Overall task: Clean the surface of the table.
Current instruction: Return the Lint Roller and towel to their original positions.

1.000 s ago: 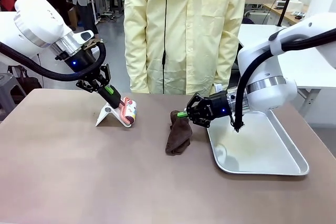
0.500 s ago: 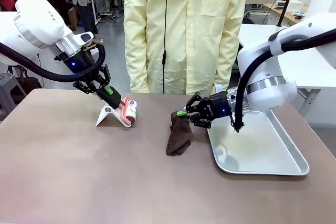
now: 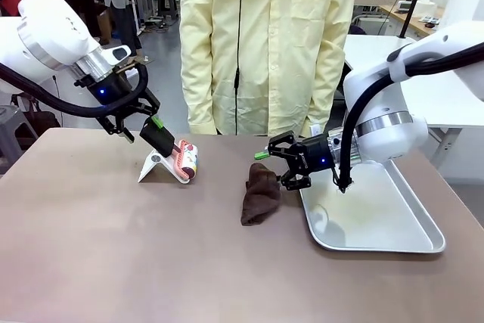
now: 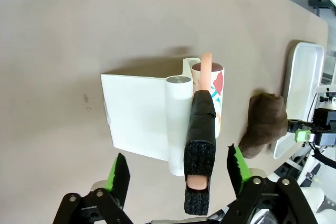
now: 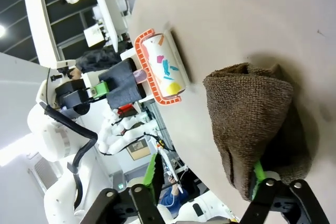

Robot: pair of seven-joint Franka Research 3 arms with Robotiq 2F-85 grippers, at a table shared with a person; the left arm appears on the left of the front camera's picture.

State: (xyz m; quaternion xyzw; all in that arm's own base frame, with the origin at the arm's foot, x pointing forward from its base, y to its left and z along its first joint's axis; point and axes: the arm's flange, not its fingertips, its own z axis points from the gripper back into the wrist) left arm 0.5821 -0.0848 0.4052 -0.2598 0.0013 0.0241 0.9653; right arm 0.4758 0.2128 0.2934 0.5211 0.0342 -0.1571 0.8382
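The left tool stands wide open around the lint roller's black handle, gripping nothing; the roller rests on its white stand. The right tool is open too, beside the brown cloth slumped on the table by the steel tray. Closing off-centre could tip the roller; the cloth may drag onto the tray

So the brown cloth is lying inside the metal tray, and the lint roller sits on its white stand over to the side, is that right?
Not quite. The brown cloth lies on the table, just beside the metal tray, not inside it; the front view shows this. The lint roller does sit on its white stand off to the side.
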